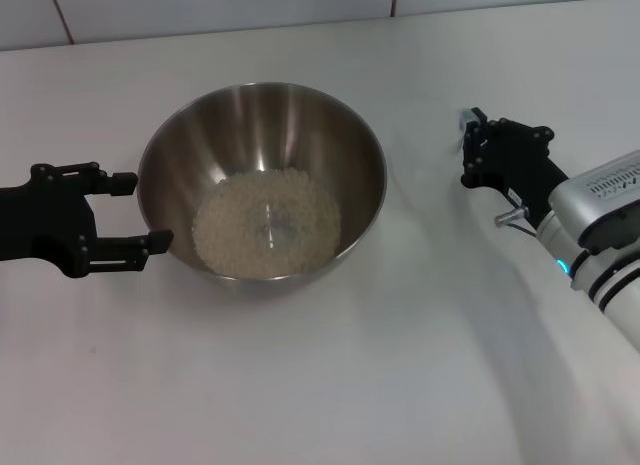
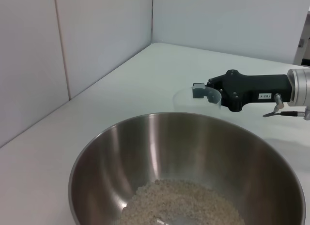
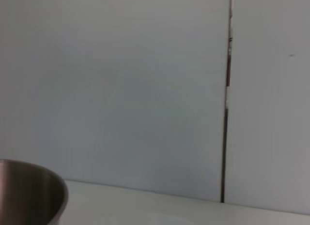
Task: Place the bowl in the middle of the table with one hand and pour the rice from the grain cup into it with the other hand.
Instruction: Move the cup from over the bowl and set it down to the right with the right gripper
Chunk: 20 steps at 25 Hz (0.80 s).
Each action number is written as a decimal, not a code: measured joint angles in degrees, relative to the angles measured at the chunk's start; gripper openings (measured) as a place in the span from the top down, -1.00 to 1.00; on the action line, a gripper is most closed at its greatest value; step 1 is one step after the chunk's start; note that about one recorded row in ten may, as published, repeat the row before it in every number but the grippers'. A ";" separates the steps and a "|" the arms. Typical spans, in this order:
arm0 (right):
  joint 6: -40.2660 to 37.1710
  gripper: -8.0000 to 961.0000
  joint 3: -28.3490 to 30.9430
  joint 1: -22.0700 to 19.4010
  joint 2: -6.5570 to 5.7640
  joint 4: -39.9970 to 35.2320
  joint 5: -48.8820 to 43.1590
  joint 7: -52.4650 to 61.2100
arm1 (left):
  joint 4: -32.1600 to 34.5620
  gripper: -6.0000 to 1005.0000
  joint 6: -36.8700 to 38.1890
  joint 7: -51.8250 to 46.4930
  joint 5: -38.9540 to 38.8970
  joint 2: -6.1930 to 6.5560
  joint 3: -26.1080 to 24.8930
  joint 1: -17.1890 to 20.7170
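— Mid-bench, what sits there?
— Shiny round steel bowl (image 1: pixel 262 180) holding off-white rice (image 1: pixel 266 223); left gripper (image 1: pixel 128 212) spread beside it. Right gripper (image 1: pixel 470 145) pinches translucent plastic grain cup (image 2: pixel 202 95) toward the bench's right edge.

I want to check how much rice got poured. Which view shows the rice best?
The head view: the whole rice heap lies open in the bowl. The left wrist view catches only its far part; the right wrist view shows only the bowl's rim.
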 joint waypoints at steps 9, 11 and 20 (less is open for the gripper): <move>1.74 0.77 -0.31 0.04 0.07 0.12 0.00 0.07 | -0.31 -0.60 0.00 -0.01 0.04 0.00 0.10 0.07; 1.81 0.73 -0.36 -0.48 0.09 0.33 -0.06 0.06 | -0.61 -0.60 0.00 0.00 0.06 0.00 0.14 -0.01; -2.53 0.35 -3.80 -5.77 -0.16 1.88 -0.13 0.21 | -0.80 -0.60 0.00 0.17 0.16 0.00 0.56 -0.18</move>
